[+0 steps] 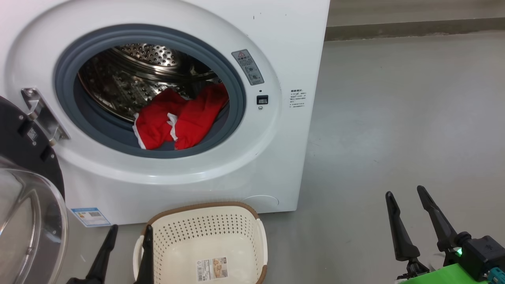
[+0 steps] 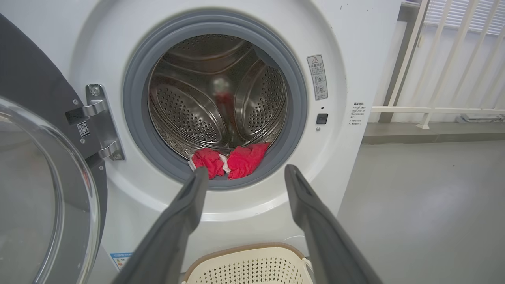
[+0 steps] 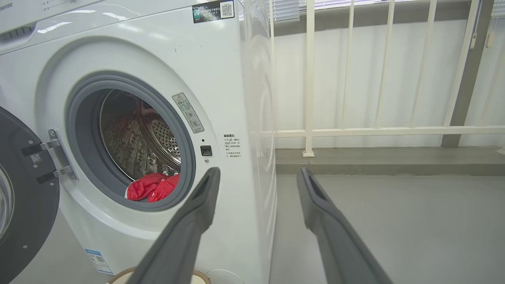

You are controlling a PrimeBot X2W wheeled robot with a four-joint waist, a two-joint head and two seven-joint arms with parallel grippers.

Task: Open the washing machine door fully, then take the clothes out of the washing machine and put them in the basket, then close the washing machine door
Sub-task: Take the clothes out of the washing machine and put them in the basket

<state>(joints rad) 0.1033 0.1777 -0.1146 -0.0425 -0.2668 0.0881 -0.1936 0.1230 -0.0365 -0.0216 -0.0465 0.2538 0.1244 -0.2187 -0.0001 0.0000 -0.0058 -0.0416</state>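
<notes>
While the washing machine (image 1: 284, 59) is standing with the washing machine door (image 1: 27, 205) hanging open at its left, the basket (image 1: 205, 228) is sitting on the floor (image 1: 394, 118) just below the opening, likely for a short drop. The clothes (image 1: 177, 118) are lying at the front lip of the drum (image 1: 150, 55). The left end effector (image 1: 131, 228) and right end effector (image 1: 405, 191) are hovering spread, empty.

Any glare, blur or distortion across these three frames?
Head view: washing machine washes out pinkish at top-left. Left wrist view: blurry red reflection deep in the drum. Right wrist view: railing bars lean outward; machine's glossy side mirrors them.
</notes>
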